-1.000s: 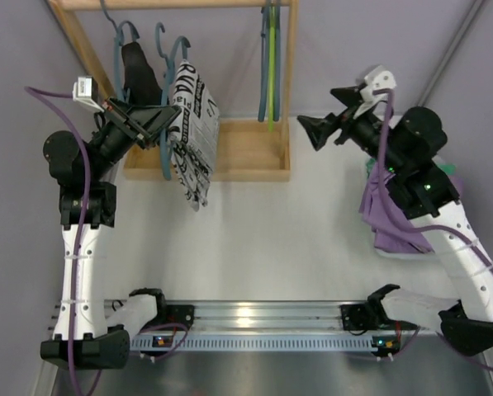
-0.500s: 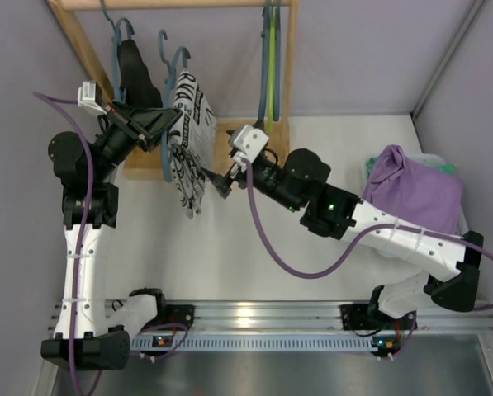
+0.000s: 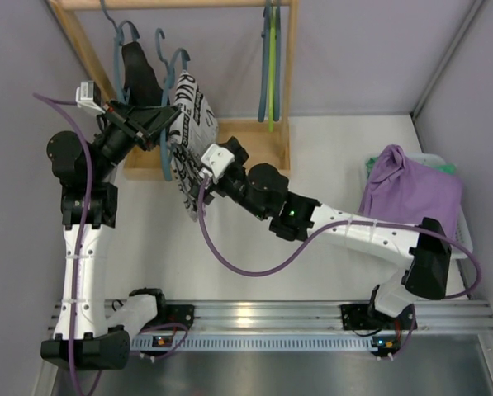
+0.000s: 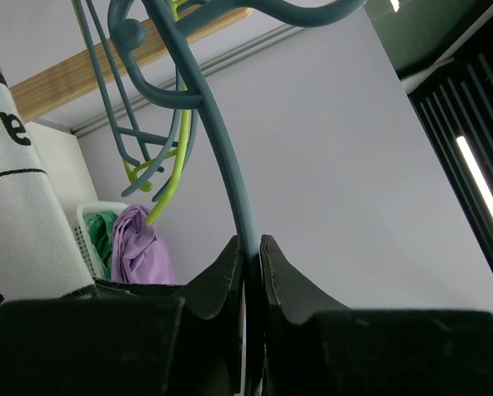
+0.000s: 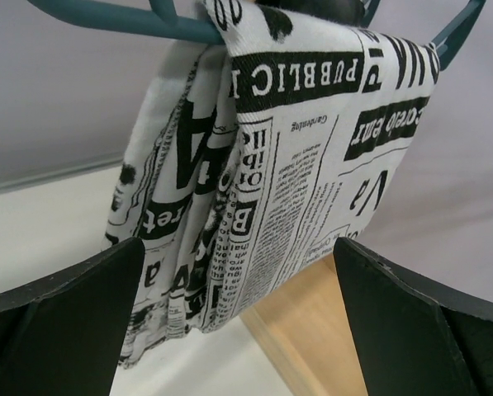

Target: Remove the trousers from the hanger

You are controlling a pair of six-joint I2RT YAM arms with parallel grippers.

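Lining up on the printed trousers (image 5: pixel 296 165)
My left gripper (image 4: pixel 253 247) pinches the hanger (image 4: pixel 221 157) steady. My right gripper (image 5: pixel 238 247), spread wide, frames the cloth draped over its bar, perhaps not touching yet. I should grip both layers, then pull sideways.

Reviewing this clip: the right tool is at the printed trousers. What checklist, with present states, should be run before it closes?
1. Left tool shut on the hanger: ok.
2. Right tool open wide: ok.
3. Printed trousers draped over the hanger, hanging in line between the right tool's fingers: ok.
4. Fingers far enough in to catch the cloth: cannot tell.
5. Purple trousers off, lying in the basket: ok.
6. Black trousers off their own hanger: not ok.
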